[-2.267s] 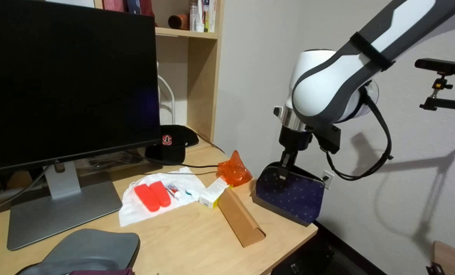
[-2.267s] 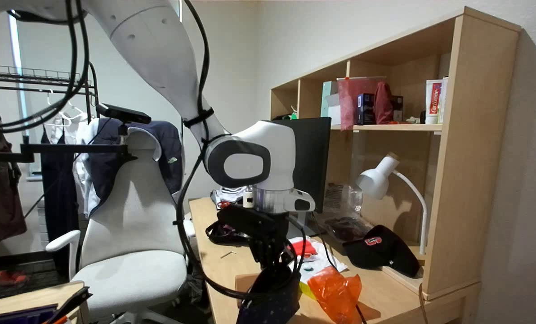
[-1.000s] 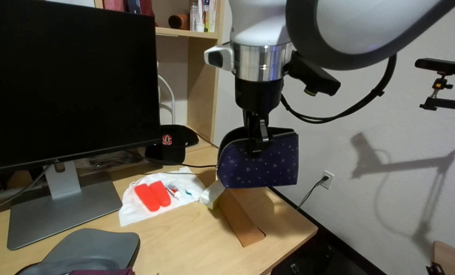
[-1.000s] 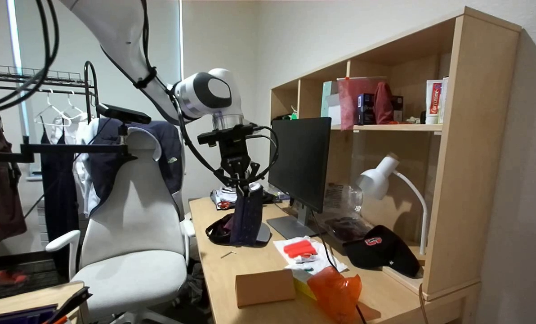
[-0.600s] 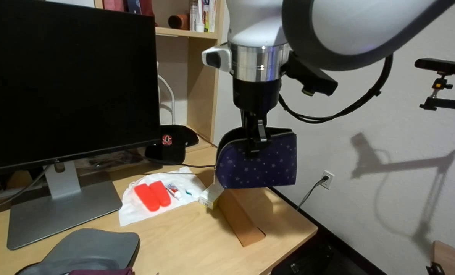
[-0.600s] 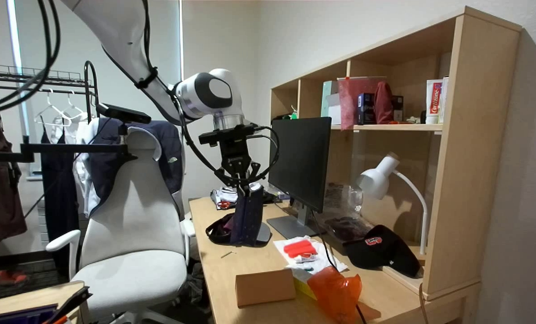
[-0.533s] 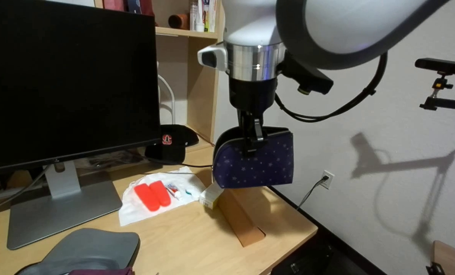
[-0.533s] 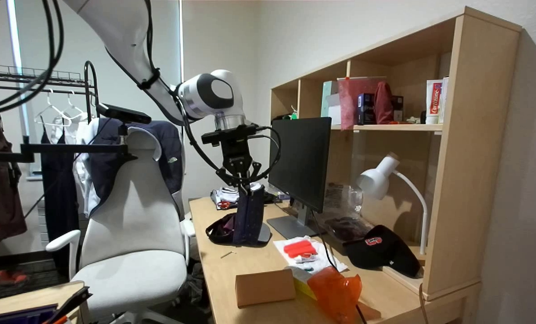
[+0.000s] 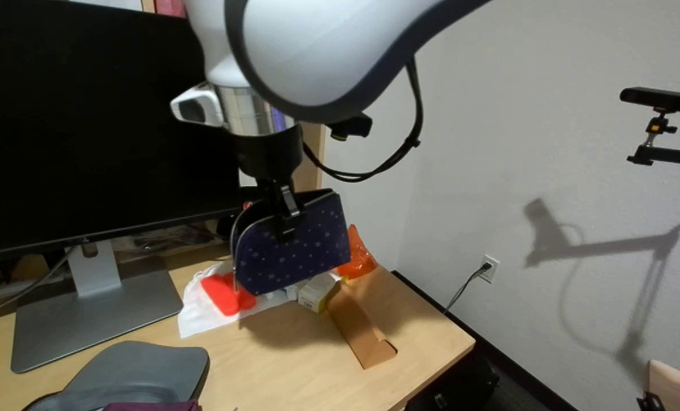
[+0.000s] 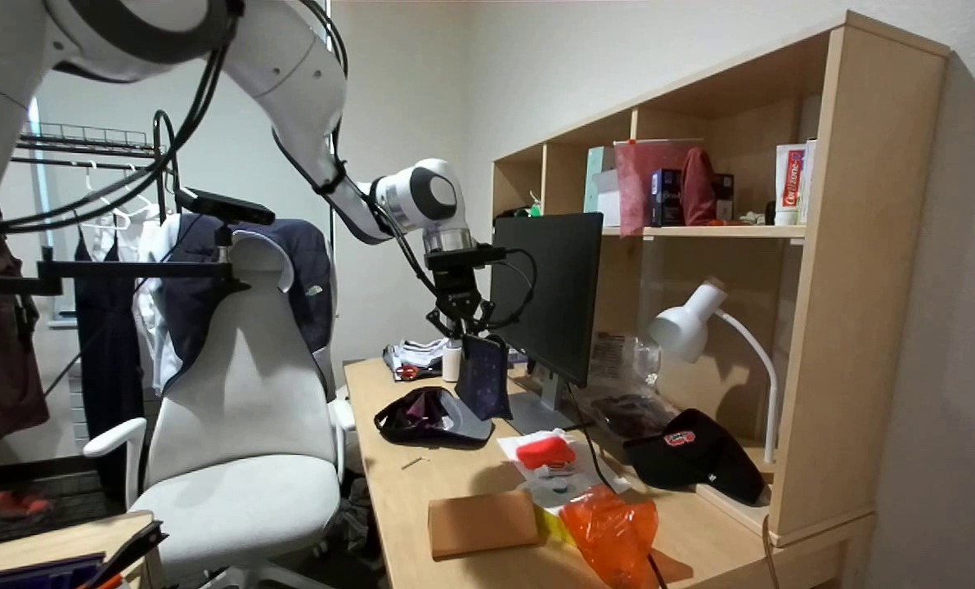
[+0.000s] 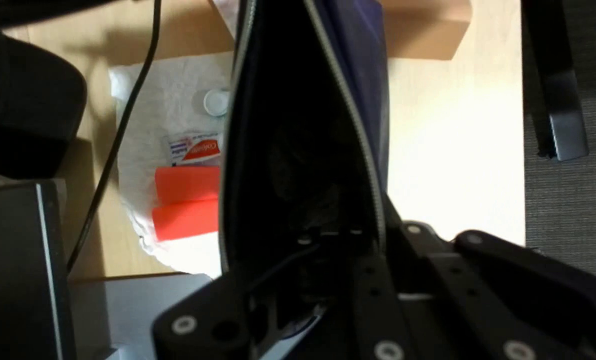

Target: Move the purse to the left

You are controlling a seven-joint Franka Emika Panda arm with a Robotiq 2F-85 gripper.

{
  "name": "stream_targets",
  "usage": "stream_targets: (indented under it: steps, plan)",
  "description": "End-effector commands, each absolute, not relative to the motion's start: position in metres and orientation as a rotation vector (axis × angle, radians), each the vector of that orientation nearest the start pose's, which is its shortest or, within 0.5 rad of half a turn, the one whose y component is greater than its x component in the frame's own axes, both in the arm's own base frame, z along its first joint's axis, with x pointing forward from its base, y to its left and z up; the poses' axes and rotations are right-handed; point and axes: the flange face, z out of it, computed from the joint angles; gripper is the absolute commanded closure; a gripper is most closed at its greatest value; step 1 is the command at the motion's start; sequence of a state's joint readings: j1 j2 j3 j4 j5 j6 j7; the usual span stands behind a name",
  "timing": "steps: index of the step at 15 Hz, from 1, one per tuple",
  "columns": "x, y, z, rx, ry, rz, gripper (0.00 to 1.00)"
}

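Note:
The purse is a dark navy, star-patterned pouch with its zipped mouth open, hanging in the air above the desk. It shows in both exterior views and fills the middle of the wrist view. My gripper points down and is shut on one side wall of the purse near the zipper edge. One finger is inside the mouth and the other outside. The purse is tilted and its shadow falls on the desk below. In an exterior view it hangs in front of the white cloth. The fingertips are mostly hidden by the purse.
The monitor stands beside the arm. On the desk are red pads, a brown box, a white-yellow box, an orange bag, a black cap and an upturned grey-brimmed cap.
The purse stood near the desk's corner 2.3 s ago, was lifted, and has since moved left in an exterior view, past the brown box toward the monitor. It has tilted slightly more.

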State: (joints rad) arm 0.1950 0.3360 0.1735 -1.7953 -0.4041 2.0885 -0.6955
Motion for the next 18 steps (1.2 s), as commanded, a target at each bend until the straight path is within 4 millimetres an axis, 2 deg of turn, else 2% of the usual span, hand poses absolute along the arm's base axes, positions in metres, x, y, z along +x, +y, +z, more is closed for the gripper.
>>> stream_targets:
  steps: [1, 4, 10, 15, 18]
  plan:
    - [0.637, 0.220, 0.345, -2.674, -2.126, 0.139, 0.92]
    - [0.649, 0.225, 0.319, -2.677, -2.087, 0.133, 0.92]
    - [0.659, 0.239, 0.275, -2.683, -2.040, 0.137, 0.92]
    - [0.659, 0.246, 0.249, -2.710, -1.989, 0.028, 0.92]
    - [0.657, 0.248, 0.238, -2.726, -1.985, 0.038, 0.92]
